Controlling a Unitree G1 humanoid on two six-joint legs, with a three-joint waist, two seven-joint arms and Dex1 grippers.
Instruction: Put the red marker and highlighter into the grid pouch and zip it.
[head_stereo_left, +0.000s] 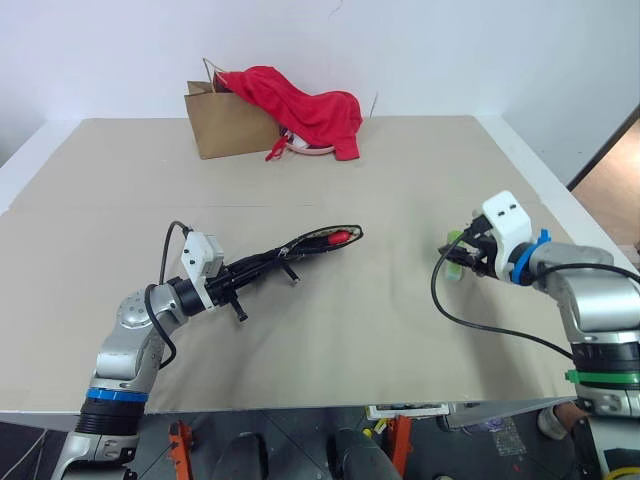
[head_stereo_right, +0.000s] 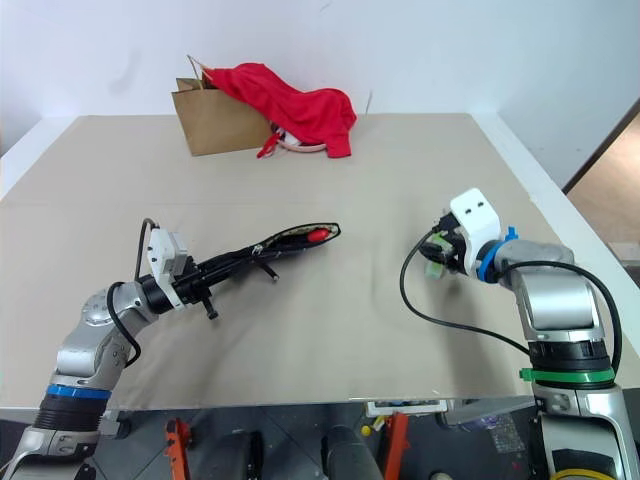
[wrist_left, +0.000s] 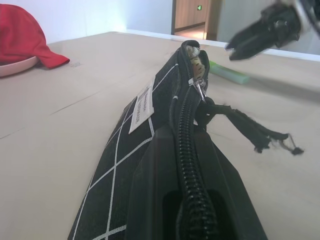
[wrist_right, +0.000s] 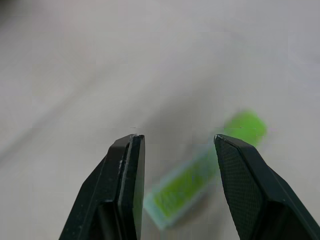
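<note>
Your right gripper (wrist_right: 175, 145) hangs parted over the highlighter (wrist_right: 200, 172); your left gripper (head_stereo_left: 262, 266) clamps the grid pouch (head_stereo_left: 310, 243) aloft.

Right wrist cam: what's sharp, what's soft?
Right wrist view: the black fingertips are sharp; the chunky light-green highlighter and beige tabletop beyond are blurred. Left wrist view: the black grid-lined fabric pouch is crisp.
</note>
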